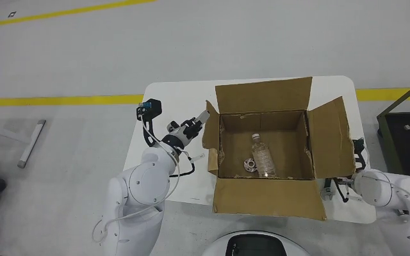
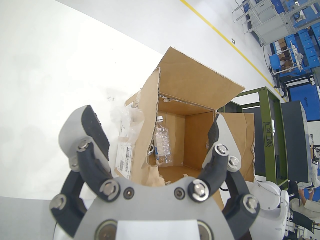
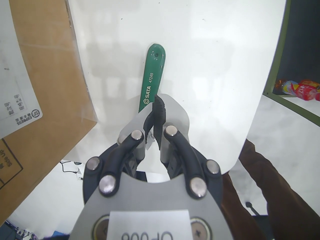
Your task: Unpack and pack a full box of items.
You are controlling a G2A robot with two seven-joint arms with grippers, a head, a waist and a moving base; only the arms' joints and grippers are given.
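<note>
On the right side of the box [image 3: 50, 63], the right hand [image 3: 155, 107] has its fingers squeezed shut on nothing, just over one end of a green tool [image 3: 153, 71]. The green handle sticks out past the fingers and runs along the box's right side, over the white bench [image 3: 200, 38]. The tool rests on the bench.

On the left side of the box, the left hand [image 2: 152, 116] has its fingers wide apart and holds nothing. It sits just outside the box's torn left flap and faces in over it.

Inside the box, a clear bottle [image 2: 162, 146] lies flat, about in the middle. Its long way runs from the box's near wall to its far wall, with the cap at the far end. A small metal thing [image 1: 248, 165] lies right beside it, on its left.

I think the left hand should take the bottle. It is free and closer, and the bottle's long side is turned toward it.
</note>
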